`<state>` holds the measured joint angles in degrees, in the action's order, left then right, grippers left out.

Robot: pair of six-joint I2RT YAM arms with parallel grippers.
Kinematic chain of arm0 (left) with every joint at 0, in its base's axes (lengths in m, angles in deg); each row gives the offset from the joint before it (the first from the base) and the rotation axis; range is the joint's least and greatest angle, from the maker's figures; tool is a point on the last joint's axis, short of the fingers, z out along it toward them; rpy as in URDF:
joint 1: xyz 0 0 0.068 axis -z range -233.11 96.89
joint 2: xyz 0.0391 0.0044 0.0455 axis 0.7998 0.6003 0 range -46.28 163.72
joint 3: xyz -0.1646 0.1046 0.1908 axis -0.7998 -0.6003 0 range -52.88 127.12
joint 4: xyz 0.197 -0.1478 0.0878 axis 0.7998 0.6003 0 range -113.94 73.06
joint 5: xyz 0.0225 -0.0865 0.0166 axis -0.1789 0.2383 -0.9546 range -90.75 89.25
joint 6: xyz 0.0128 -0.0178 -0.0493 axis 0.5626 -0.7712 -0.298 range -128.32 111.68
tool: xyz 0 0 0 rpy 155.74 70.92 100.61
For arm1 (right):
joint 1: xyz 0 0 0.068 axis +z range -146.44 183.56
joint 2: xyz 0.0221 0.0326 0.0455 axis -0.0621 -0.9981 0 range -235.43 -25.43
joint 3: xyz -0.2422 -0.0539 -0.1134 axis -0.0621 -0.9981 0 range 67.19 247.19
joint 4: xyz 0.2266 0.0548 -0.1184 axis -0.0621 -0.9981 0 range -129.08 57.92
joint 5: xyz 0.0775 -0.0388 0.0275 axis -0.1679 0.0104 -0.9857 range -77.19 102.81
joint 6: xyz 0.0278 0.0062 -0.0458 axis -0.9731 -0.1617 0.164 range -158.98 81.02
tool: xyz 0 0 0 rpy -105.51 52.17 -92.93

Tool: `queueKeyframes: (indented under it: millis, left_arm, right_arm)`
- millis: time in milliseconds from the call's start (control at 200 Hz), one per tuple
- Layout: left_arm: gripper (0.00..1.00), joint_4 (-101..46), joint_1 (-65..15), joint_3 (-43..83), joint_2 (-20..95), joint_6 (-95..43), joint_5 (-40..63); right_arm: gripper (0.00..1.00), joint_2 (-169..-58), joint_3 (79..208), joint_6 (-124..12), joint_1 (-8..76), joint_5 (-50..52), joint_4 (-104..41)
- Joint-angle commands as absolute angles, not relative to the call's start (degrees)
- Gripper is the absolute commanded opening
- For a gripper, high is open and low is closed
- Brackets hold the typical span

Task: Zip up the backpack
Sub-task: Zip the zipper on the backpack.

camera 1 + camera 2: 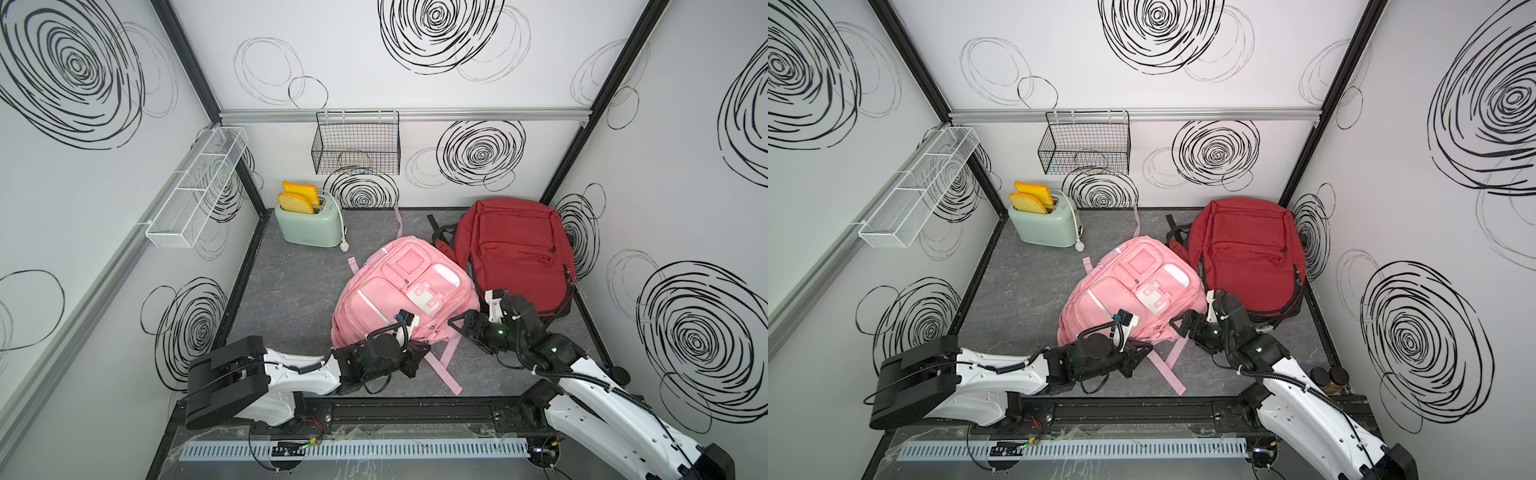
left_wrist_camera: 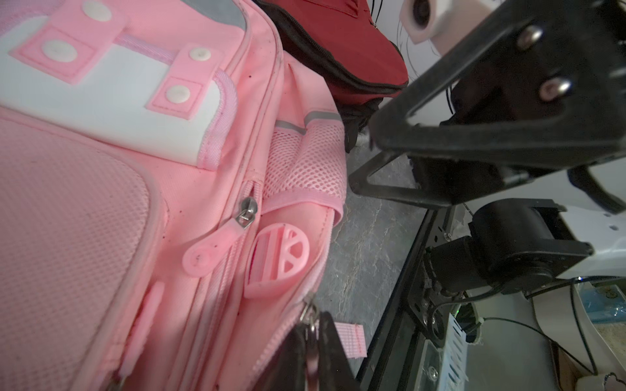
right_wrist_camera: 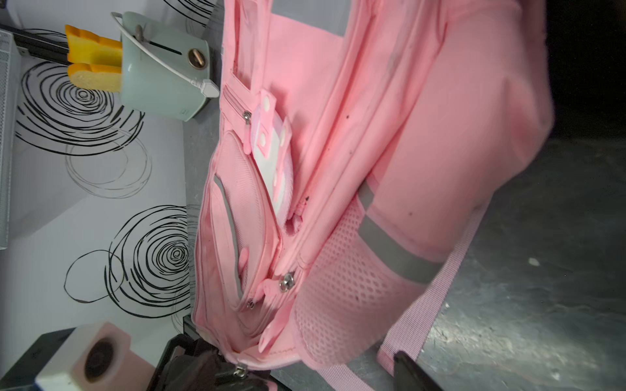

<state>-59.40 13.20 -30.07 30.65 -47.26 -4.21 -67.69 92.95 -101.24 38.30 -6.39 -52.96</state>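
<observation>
Nearest us sits the grey slotted cable duct (image 1: 353, 451) along the front rail, then both arms reaching in toward the pink backpack (image 1: 395, 286). We see the pink backpack lying front-up on the grey floor (image 1: 282, 299), mid-cell, pink straps trailing out from under it.

Left gripper (image 2: 310, 342) is at the backpack's near corner, fingers pressed together on a metal zipper pull (image 2: 310, 313). In the left wrist view we see the ring caught between the dark fingers. We note a second slider with a pink rubber tab (image 2: 210, 252) further up the same side, beside the mesh side pocket (image 2: 305, 169).

Right gripper (image 1: 457, 322) hovers just off the backpack's near right side, jaws spread wide, nothing between them.

Red backpack (image 1: 515, 249) lies against the pink one, on its far right. Mint toaster (image 1: 309, 226) with two toast slices (image 1: 297, 197) stands well apart, far left of the backpack. Black wire basket (image 1: 357, 145) hangs on the wall behind the backpack. White mesh shelf (image 1: 195, 187) is on the wall to its left.
</observation>
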Motion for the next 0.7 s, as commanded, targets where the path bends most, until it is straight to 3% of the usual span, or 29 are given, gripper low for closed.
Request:
queueKeyframes:
  millis: [0,695]
  left_arm:
    - [0.0,-66.0,12.4,-30.0,28.8,-47.0,-5.1]
    - [0.0,-66.6,13.4,-29.7,27.7,-47.4,-2.5]
  right_arm:
    - [0.84,-69.5,92.7,-106.2,40.5,-3.6,-48.9]
    - [0.84,-90.8,91.9,-108.7,42.8,0.2,-21.9]
